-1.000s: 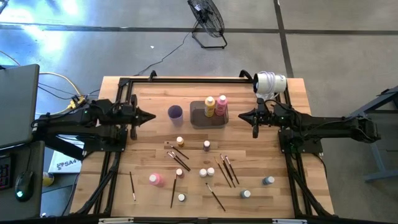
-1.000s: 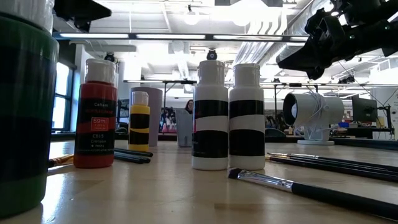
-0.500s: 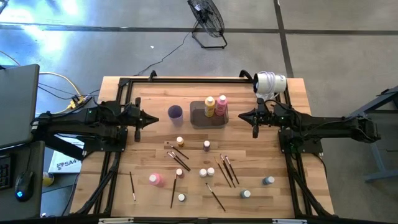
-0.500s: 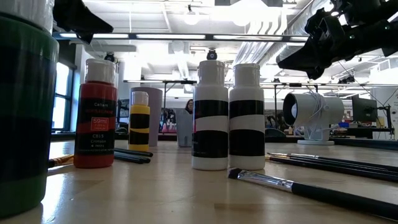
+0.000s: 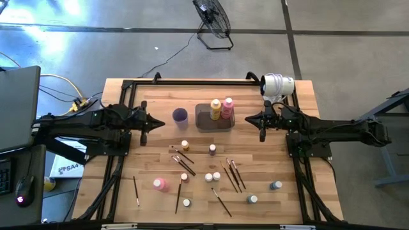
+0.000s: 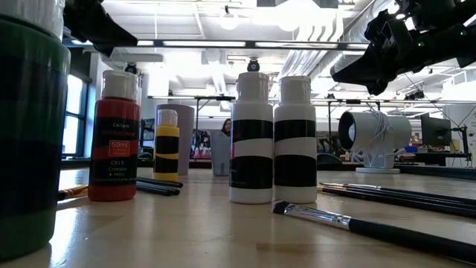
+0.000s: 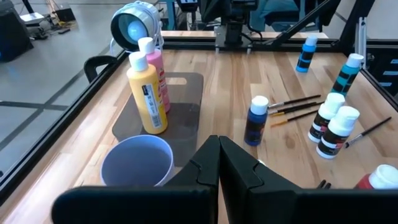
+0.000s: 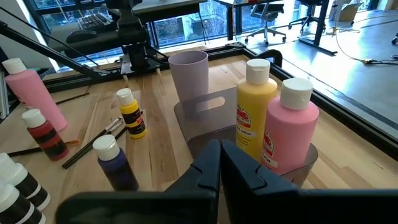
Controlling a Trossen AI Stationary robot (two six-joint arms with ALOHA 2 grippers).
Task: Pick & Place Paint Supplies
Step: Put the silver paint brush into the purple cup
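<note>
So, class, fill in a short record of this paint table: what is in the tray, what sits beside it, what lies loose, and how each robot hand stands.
tray: dark grey rectangular tray holding a tall yellow-orange paint bottle and a tall pink paint bottle, both upright
beside tray: small purple cup, on the left arm's side
loose on table: thin dark-handled paintbrushes, small white-capped bottles, another pink bottle
left hand: shut, empty, beside the cup
right hand: shut, empty, beside the tray

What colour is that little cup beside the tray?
The cup is pale purple, clearest in the right wrist view.
</note>
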